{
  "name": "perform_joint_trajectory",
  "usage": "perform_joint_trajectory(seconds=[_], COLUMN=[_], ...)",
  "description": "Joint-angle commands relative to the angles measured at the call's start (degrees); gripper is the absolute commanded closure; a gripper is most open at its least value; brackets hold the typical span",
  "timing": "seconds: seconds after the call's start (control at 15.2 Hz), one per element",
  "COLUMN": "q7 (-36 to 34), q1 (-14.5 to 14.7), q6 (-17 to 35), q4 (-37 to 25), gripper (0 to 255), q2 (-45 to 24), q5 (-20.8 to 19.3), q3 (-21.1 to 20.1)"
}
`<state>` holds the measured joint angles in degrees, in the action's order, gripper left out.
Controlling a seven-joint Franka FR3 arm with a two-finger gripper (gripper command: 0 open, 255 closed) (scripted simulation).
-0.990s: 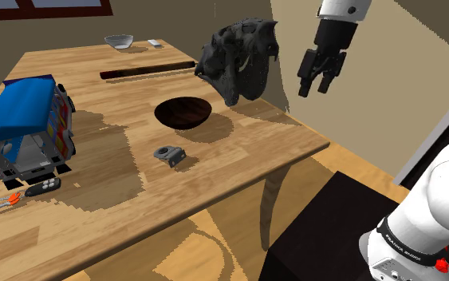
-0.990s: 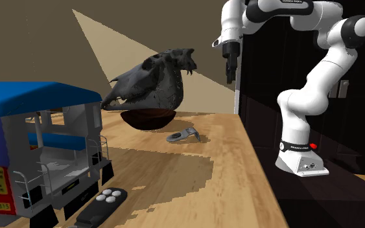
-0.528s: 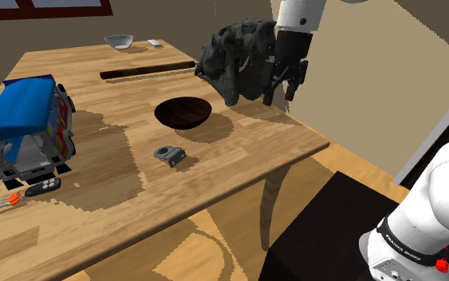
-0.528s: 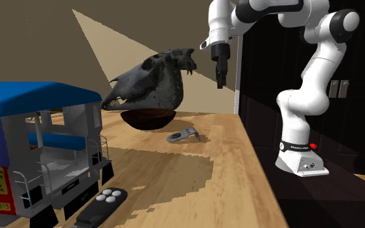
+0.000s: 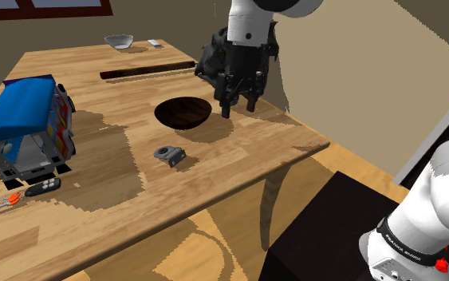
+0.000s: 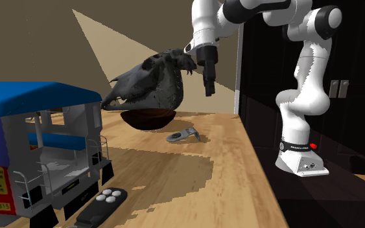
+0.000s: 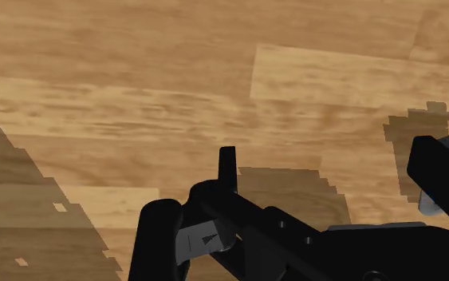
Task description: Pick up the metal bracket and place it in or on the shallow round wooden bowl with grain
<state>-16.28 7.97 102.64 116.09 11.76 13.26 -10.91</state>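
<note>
Bracket lies apart from raised hand (just beside bowl).

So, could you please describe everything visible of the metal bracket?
The metal bracket is a small grey piece, metallic-looking, with a round ringed end and a short raised tab. It lies flat on the wooden table, just below the dark bowl in the shoulder view and apart from it. Only the table touches it; the open claw hangs above the table, well clear of it.

wooden table | bracket, dark bowl, skull, blue-roofed toy truck (possibly a rickshaw), keys
</note>
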Motion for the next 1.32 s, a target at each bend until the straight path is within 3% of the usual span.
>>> perform_joint_trajectory(seconds=[0.0,0.79,1.25], q7=[-1.5,-10.0,-9.8], q1=[0.7,7.2,7.7], q6=[0.4,-2.1,3.2], q4=[-3.6,-30.6,-25.5], gripper=[0,0,0], q2=[-4.2,-30.3,-30.5], q5=[-0.2,-5.1,-5.0], q3=[-1.3,-6.1,-6.2])
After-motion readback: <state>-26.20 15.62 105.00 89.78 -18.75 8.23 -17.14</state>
